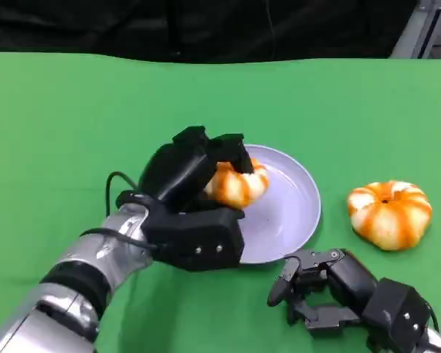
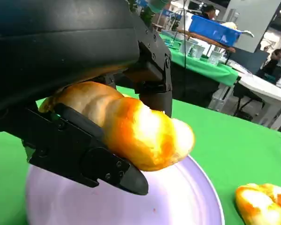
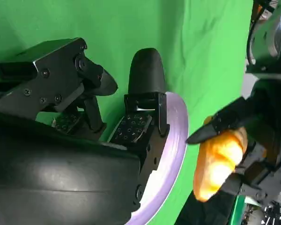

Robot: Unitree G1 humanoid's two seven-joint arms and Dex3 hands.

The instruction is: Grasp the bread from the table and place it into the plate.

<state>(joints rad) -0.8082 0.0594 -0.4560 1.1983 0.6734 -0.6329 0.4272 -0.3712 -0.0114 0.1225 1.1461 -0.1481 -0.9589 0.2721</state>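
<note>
our left hand point(image 1: 195, 193) grips a bread point(image 1: 237, 183) over the plate point(image 1: 294, 213). our right hand point(image 1: 331, 290) rests released beside it. another bread point(image 1: 389, 212) lies on the table point(image 1: 59, 132).

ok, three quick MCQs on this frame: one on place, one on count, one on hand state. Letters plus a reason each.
1. Where is the bread that the left hand holds?
A. Over the plate
B. On the cloth near the table's far edge
C. Under the right hand

2. How many pieces of bread show in the head view?
A. One
B. Two
C. Three

3. What is the right hand doing?
A. Gripping the plate's rim
B. Holding a bread
C. Holding nothing, near the plate

Answers:
1 A: the left hand grips the held bread above the lavender plate; the left wrist view shows plate beneath it.
2 B: besides the held one, a second bread lies on the green cloth, on the plate's right.
3 C: the right hand sits on the cloth by the plate's near edge with nothing in its fingers.
</note>
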